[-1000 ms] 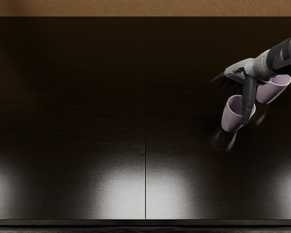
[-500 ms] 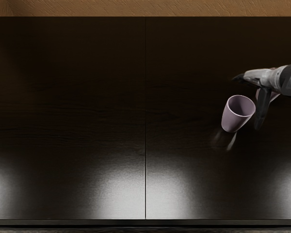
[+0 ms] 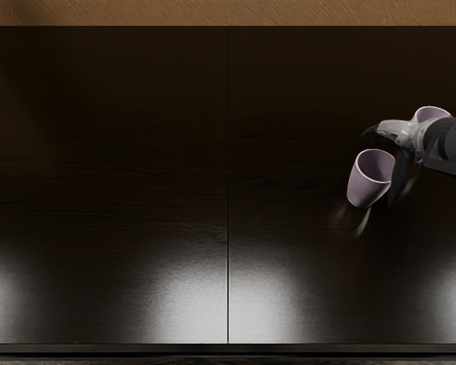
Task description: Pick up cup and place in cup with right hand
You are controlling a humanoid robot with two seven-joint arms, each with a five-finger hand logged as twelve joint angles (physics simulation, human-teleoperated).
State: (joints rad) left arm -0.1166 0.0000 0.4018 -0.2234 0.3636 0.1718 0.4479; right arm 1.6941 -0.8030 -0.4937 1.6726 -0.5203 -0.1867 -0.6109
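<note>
Two cups share the worktop (image 3: 137, 190): the near cup (image 3: 367, 185) stands where it was, while the far cup (image 3: 432, 113), half hidden behind the right robot hand (image 3: 401, 131), shows its rim higher than a second ago. Probably it got nudged, so neither seems picked up and nesting is still ahead. Thumb and fingers are apart, clamped on nothing visible, the thumb hanging beside the near cup's rim. Bare worktop to the left gives generous room; the picture's right edge is close.
</note>
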